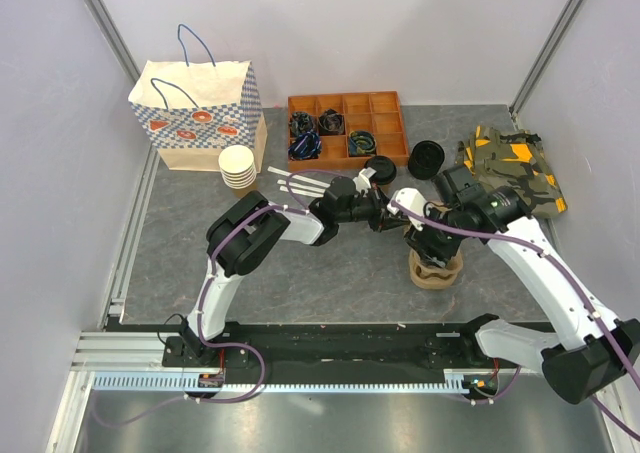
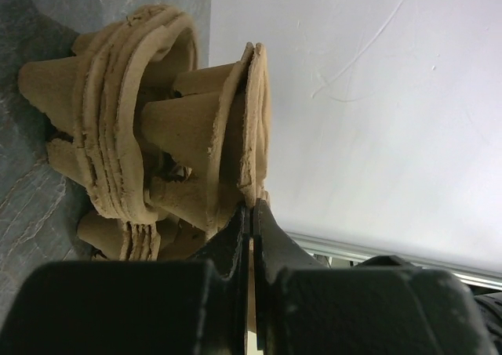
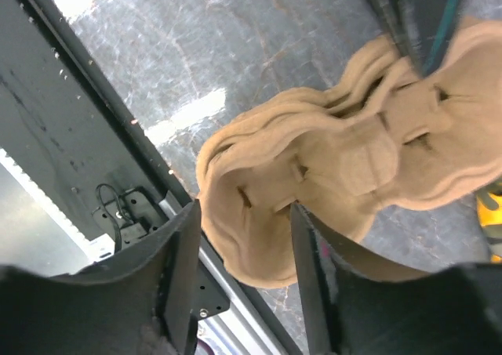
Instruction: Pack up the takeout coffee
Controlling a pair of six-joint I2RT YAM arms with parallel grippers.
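Grey surface (image 1: 330,273): left wrist view alone shows left tool (image 2: 251,210) clamped on the rim of a pulp carrier (image 2: 235,135). Right tool (image 3: 243,210) apart, straddling the carrier stack (image 3: 345,159).

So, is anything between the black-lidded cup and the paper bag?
Yes. The black-lidded cup sits right of the wooden compartment tray, which lies across the straight line to the paper bag; the stack of lidless cups stands at the bag's front right corner.

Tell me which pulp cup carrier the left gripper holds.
The top pulp cup carrier of the nested stack; the left gripper pinches its rim.
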